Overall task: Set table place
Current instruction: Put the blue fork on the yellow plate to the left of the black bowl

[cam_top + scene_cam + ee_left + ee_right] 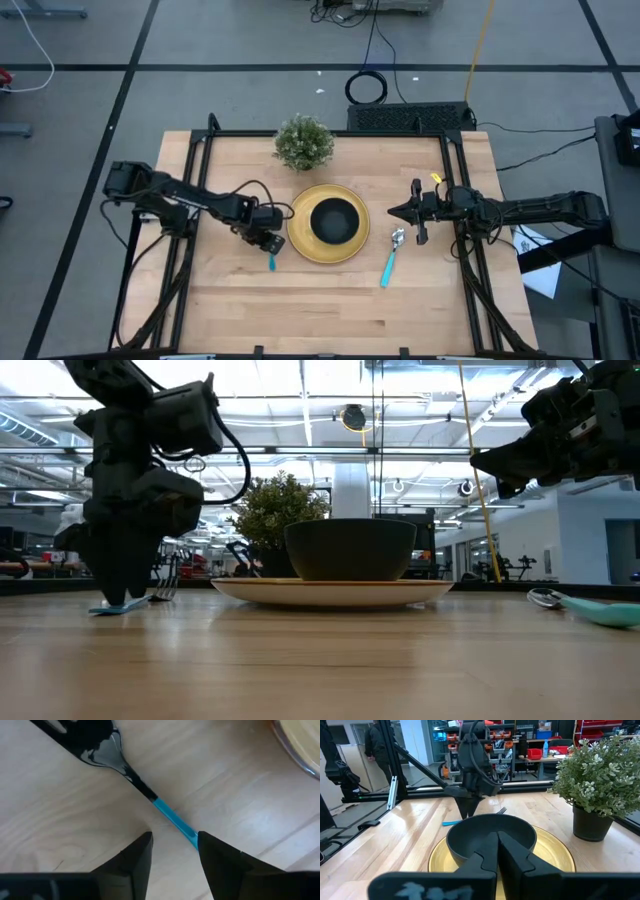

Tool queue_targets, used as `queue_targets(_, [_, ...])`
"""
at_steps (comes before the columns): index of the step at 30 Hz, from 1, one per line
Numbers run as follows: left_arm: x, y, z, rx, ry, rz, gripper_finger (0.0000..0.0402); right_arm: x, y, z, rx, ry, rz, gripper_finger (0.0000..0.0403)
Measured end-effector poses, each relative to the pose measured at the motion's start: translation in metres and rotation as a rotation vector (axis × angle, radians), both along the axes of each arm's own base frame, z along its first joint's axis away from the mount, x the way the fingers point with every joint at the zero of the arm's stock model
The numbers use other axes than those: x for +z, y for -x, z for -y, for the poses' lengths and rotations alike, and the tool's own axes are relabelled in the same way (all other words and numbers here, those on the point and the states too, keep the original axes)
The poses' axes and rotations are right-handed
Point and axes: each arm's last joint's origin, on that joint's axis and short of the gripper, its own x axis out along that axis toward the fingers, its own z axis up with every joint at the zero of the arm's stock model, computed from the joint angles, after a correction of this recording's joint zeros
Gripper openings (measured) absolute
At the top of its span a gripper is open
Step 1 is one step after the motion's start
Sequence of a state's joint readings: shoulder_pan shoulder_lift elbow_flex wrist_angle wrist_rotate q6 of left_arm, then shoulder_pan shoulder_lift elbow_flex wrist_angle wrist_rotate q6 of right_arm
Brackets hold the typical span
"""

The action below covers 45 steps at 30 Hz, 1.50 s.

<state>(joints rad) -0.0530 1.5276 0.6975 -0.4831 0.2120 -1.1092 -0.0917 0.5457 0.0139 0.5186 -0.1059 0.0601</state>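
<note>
A yellow plate (300, 245) lies mid-table with a black bowl (335, 220) standing on it. Right of the plate a blue-handled spoon (390, 262) lies flat. Left of the plate a fork (130, 775) tilts with its tines up off the wood, its blue handle (172, 817) running toward the near edge. My left gripper (175, 837) stands open over that handle, pointing steeply down, fingertips close to the table (125, 595). One finger (220, 855) hides the handle's end. My right gripper (392, 211) hovers shut and level, right of the plate, above the spoon's bowl end. My left gripper comes at the fork's blue handle (187, 831) from above with its fingers apart. The handle passes under one fingertip (205, 845), which hides its end; I cannot tell whether that finger touches it. The fork is tilted, its tines up off the table.
A small potted plant (303, 142) stands at the far edge behind the plate. Bare wood stretches along the near side (330, 310). Black frame rails (195, 170) run along the table's left and right sides.
</note>
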Motion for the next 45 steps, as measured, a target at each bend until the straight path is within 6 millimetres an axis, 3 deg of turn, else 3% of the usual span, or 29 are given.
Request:
queue_targets(18, [0.006, -0.016, -0.015, 0.067, -0.045, 0.137, 0.0161, 0.0, 0.0, 0.0, 0.0, 0.0, 0.001, 0.0])
queue_targets(28, [-0.01, -0.019, -0.013, 0.062, 0.013, 0.059, 0.0161, 0.0, 0.0, 0.0, 0.0, -0.007, -0.002, 0.0])
queue_targets(36, [-0.003, -0.022, -0.008, 0.046, -0.015, 0.136, 0.0161, -0.001, 0.0, 0.0, 0.0, -0.007, -0.006, 0.0])
queue_targets(45, [0.005, -0.055, 0.006, -0.06, -0.019, 0.157, 0.0161, 0.0, 0.0, 0.0, 0.0, -0.007, -0.002, 0.0])
